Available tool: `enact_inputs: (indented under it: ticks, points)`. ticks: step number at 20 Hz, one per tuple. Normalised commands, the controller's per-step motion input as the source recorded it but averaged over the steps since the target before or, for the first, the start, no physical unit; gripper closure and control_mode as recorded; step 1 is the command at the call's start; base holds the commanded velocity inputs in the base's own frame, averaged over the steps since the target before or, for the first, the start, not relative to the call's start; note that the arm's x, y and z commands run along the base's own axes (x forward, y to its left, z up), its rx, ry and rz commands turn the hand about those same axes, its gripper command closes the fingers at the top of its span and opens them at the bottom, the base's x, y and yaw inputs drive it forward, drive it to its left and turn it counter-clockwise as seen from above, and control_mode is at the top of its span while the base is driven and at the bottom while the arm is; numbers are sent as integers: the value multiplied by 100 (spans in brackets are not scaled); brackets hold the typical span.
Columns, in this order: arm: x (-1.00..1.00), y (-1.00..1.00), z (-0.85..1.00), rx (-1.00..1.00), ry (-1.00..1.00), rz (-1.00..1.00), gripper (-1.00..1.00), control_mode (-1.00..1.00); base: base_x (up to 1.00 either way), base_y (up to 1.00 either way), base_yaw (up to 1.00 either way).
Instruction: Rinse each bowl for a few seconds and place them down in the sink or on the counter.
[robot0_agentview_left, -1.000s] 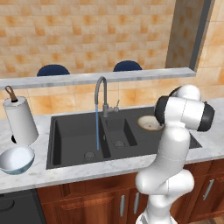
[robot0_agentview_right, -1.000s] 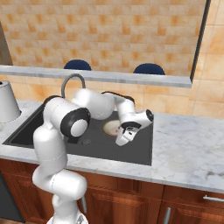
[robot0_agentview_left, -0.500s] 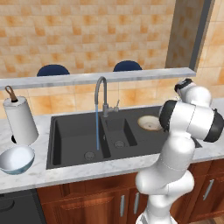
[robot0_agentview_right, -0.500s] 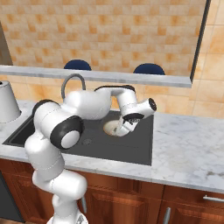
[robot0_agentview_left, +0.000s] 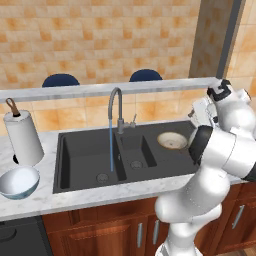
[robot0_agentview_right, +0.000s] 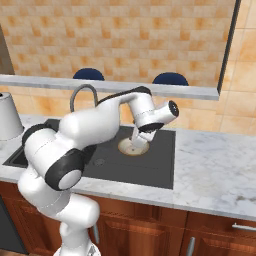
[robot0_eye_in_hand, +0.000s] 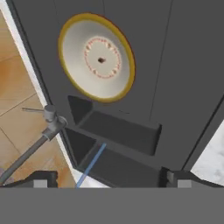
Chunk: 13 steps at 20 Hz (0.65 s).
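The tan bowl (robot0_agentview_left: 172, 141) lay on the sink's (robot0_agentview_left: 80, 165) flat right part, the blue bowl (robot0_agentview_left: 18, 182) on the counter (robot0_agentview_right: 220, 170) left of it, the claw (robot0_agentview_right: 138, 140) hanging apart above the tan one.

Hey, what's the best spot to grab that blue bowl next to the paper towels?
Probably the rim of the pale blue bowl, from straight above, one finger inside and one outside. It sits upright and open on the counter, and its rounded wall offers no side grip.

Glossy white rounded arm (robot0_agentview_right: 95, 125), black joint bands (dark cap ends), dark fingers (robot0_eye_in_hand: 43, 178).
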Motion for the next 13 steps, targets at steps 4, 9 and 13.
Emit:
enact_inputs:
  ticks: [4, 9, 13]
  points:
    - [-35, 17, 55, -9, -22, 5, -100, -100, 0, 0, 0]
    - [-30, 13, 57, -12, -23, 5, -100, -100, 0, 0, 0]
    - [-23, 7, 56, -14, -22, 6, -100, -100, 0, 0, 0]
